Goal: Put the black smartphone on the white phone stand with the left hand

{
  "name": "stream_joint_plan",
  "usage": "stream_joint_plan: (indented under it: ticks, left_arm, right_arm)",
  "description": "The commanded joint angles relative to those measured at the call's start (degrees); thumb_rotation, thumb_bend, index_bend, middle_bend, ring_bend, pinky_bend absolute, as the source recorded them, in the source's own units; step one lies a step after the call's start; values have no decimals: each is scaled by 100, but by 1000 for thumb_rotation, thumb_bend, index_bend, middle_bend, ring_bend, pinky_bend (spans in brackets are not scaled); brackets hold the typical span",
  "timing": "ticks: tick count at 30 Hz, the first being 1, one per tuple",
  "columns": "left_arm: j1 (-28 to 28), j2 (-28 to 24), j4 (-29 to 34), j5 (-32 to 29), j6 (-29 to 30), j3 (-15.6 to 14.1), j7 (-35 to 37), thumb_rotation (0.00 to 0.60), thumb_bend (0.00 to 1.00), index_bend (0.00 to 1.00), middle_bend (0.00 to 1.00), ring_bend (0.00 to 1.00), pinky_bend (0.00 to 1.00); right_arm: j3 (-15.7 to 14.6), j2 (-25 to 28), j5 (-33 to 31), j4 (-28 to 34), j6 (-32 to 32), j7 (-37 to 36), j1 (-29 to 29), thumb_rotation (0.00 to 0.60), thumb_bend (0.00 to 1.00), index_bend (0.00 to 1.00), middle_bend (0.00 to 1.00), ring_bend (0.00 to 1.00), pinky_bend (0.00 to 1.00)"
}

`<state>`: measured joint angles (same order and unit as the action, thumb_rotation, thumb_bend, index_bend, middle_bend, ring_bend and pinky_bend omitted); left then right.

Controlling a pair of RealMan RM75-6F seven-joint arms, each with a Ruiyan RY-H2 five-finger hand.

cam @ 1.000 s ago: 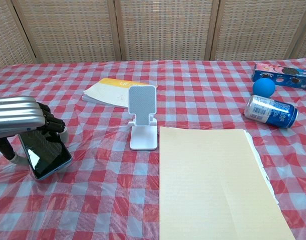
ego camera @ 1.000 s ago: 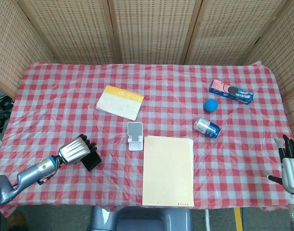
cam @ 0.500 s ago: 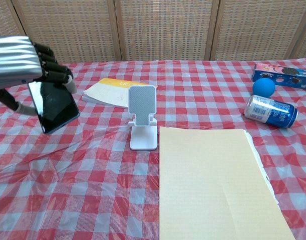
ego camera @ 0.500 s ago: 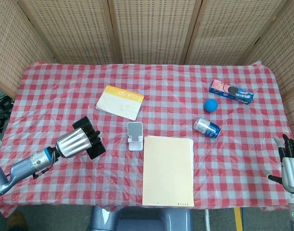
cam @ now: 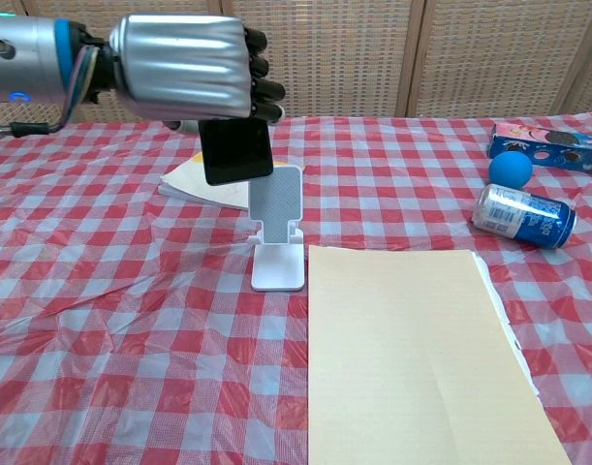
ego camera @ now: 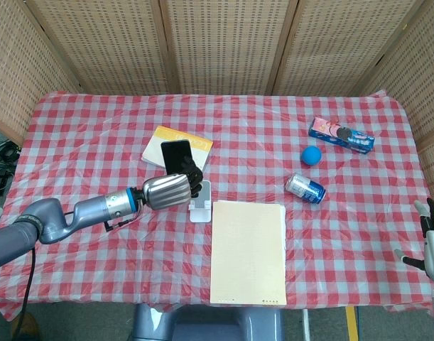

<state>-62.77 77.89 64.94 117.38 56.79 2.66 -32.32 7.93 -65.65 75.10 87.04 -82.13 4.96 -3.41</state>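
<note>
While raised just beside the white phone stand (cam: 278, 229), left hand (cam: 189, 66) clenched around black smartphone (cam: 236, 151).

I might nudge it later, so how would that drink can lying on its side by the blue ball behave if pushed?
The can lies on its side, so it would probably roll easily. The blue ball just behind it might get knocked. The wrinkled tablecloth may slow it slightly.

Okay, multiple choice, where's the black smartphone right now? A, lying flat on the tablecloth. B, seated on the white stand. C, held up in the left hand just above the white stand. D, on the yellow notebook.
C: the left hand holds the black smartphone in the air just above the empty white phone stand.
</note>
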Motion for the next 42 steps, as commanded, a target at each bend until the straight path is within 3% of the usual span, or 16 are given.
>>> stream_joint_plan:
  ticks: [1, 16, 42]
  left_arm:
    - [-272, 241, -297, 82, -241, -37, 30, 600, 180, 566, 416, 483, 404]
    - [-780, 704, -834, 340, -377, -503, 263, 600, 180, 566, 416, 483, 402]
    - [-824, 1137, -988, 24, -497, -697, -145, 600, 179, 543, 393, 483, 392]
  right_arm:
    - [7, -8, -26, -26, 26, -11, -11, 600, 0, 0, 0, 0, 0]
    - [11, -25, -112, -120, 135, -69, -36, 600, 0, 0, 0, 0, 0]
    - [12, 60, -84, -112, 118, -276, -9, 600, 0, 0, 0, 0, 0]
